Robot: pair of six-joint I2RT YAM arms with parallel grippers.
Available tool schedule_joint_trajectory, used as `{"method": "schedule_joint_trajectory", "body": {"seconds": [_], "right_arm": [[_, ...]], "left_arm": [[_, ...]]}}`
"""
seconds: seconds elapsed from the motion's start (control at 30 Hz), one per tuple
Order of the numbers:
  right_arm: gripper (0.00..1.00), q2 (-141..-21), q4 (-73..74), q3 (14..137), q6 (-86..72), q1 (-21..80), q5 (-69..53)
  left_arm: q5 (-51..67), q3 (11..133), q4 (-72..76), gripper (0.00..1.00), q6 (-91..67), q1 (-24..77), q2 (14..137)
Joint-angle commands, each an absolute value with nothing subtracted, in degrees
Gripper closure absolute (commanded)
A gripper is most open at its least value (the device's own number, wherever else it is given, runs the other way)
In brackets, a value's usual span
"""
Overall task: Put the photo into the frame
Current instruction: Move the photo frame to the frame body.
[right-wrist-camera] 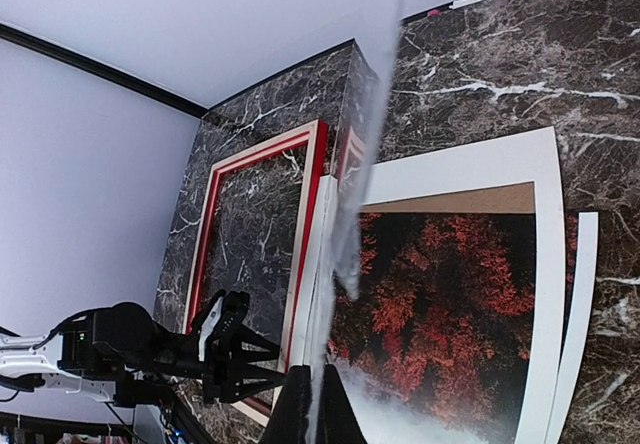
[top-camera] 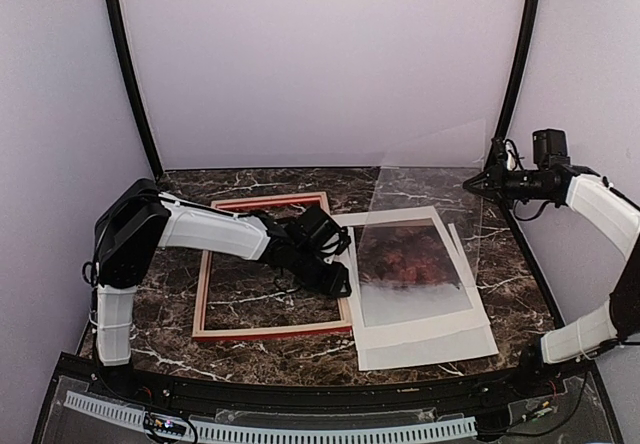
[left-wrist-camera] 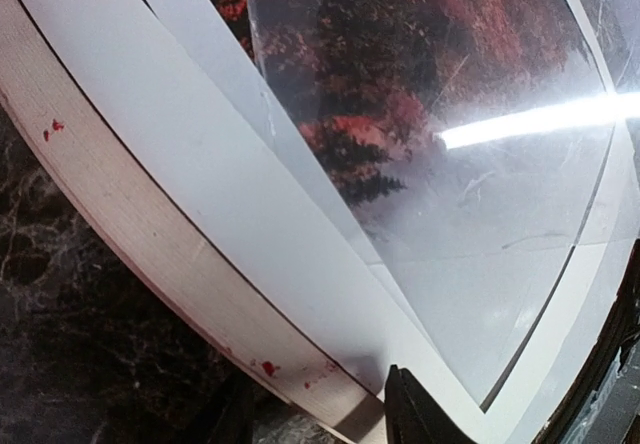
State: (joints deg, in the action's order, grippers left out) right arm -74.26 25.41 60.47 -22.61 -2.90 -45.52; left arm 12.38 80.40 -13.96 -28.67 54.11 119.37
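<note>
Right pincer [top-camera: 478, 182] clamps the tilted pane [top-camera: 425, 199] above the photo [right-wrist-camera: 450, 304]; left pincer [top-camera: 340, 282] straddles the frame [top-camera: 203, 284] rail, grip unclear.

Raised clear pane [top-camera: 430, 194] slanting over the photo [right-wrist-camera: 450, 304]; open tabletop [top-camera: 245, 299] inside the frame [top-camera: 204, 294].

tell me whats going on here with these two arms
The right gripper pinches a clear pane by its right edge and holds it tilted up over the photo. The photo lies under a white mat on the table, beside the red frame and not yet in it. The left gripper is down at the frame's right rail with a finger on either side. Whether it grips the rail is unclear.
</note>
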Motion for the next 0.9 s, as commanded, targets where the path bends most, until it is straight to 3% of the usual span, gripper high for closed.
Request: {"method": "schedule_joint_trajectory", "body": {"seconds": [0.0,0.13,0.43,0.67,0.87], "right_arm": [[1.0,-73.97,25.91,65.01,-22.06,-3.11,-45.79],[1.0,-74.34,27.71,67.25,-21.62,-3.08,-45.4],[1.0,-76.35,32.08,74.59,-20.57,-0.44,-43.25],[1.0,-79.13,31.49,82.73,-24.61,10.78,-40.95],[1.0,-82.84,27.35,88.4,-30.39,22.99,-36.01]], "left_arm": [[13.86,78.58,-22.85,0.55,-27.06,56.86,120.79],[13.29,75.94,-21.8,0.52,-27.76,57.24,117.07],[5.24,80.51,-23.84,0.21,-24.85,57.1,108.34],[-4.25,77.61,-25.57,0.04,-25.17,53.24,97.66],[-9.03,68.96,-27.68,0.01,-24.68,41.44,86.97]]}}
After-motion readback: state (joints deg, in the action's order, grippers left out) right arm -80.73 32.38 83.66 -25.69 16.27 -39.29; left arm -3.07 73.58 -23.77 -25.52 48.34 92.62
